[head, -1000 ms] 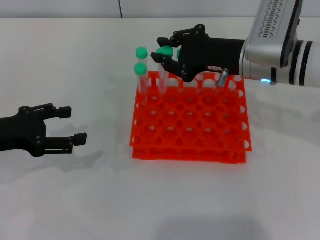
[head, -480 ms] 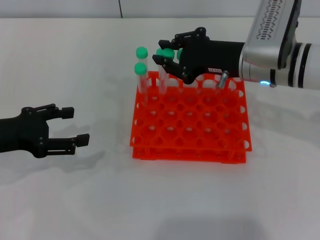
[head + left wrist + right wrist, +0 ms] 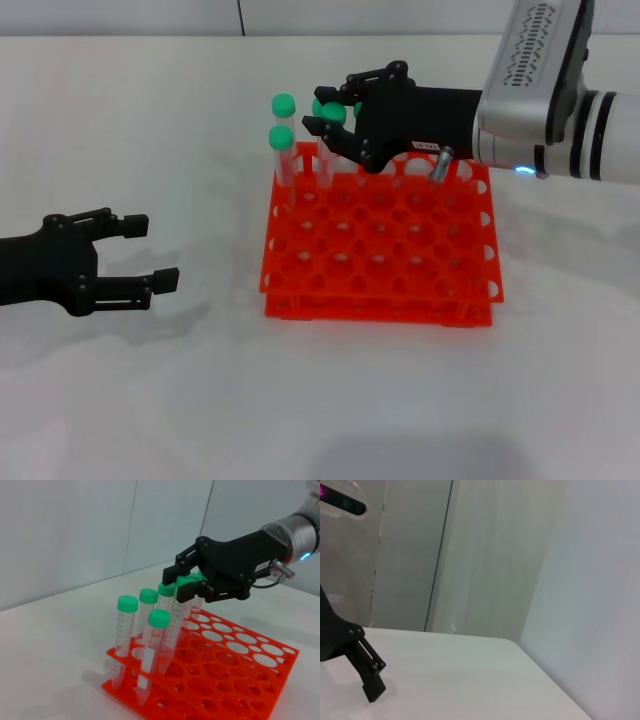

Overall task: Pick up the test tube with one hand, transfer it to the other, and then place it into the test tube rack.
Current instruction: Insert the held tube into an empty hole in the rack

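Here the left gripper (image 3: pixel 148 252) waits with fingers spread wide and empty, well left of the rack (image 3: pixel 380 240), while the right gripper (image 3: pixel 335 115) pinches the tube (image 3: pixel 176 612) by its green cap above the rack's far-left holes, so placing is underway and lowering then letting go seems next.

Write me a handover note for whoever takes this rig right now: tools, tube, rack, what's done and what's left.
Left tool: open, empty, low over the table to the left of the test tube rack.
Right tool: over the rack's far left corner, fingers closed on the green cap of the test tube.
Tube: tilted, its lower end in a hole just in front of the back row beside the other tubes, which stand in the rack.
Done: pickup and handover, judging by which tool holds the tube.
Left: seat the tube upright, open the right tool, back away.
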Robot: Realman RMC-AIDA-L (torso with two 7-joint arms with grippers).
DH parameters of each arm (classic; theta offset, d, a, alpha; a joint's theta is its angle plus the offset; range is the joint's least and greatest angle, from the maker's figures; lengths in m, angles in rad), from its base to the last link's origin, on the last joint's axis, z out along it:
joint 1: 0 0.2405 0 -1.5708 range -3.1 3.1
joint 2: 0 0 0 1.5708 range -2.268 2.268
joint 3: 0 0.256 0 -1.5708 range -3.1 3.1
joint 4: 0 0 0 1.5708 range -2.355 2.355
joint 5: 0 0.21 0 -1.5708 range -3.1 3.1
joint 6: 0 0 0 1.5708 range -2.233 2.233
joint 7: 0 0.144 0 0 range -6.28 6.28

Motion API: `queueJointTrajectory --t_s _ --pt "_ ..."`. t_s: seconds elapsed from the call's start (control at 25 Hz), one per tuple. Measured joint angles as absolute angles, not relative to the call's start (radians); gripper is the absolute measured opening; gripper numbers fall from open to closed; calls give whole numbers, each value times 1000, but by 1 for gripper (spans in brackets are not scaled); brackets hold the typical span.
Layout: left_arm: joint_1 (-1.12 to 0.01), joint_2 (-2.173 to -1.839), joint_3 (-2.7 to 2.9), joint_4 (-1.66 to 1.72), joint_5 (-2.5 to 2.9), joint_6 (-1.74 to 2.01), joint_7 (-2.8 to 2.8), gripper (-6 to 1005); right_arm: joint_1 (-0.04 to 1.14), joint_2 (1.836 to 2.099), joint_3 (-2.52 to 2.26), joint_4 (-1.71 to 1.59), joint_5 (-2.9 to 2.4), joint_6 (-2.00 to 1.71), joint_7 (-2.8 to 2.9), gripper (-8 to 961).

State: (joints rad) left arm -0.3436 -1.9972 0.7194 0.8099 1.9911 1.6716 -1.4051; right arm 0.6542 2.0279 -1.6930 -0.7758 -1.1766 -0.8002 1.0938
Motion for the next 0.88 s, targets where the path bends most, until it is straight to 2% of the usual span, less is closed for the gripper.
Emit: queueJointTrajectory --t_s 0.88 --pt "-349 -1997 719 810 1991 1670 -1404 888 666 2028 -1694 -761 -1177 -797 1094 358"
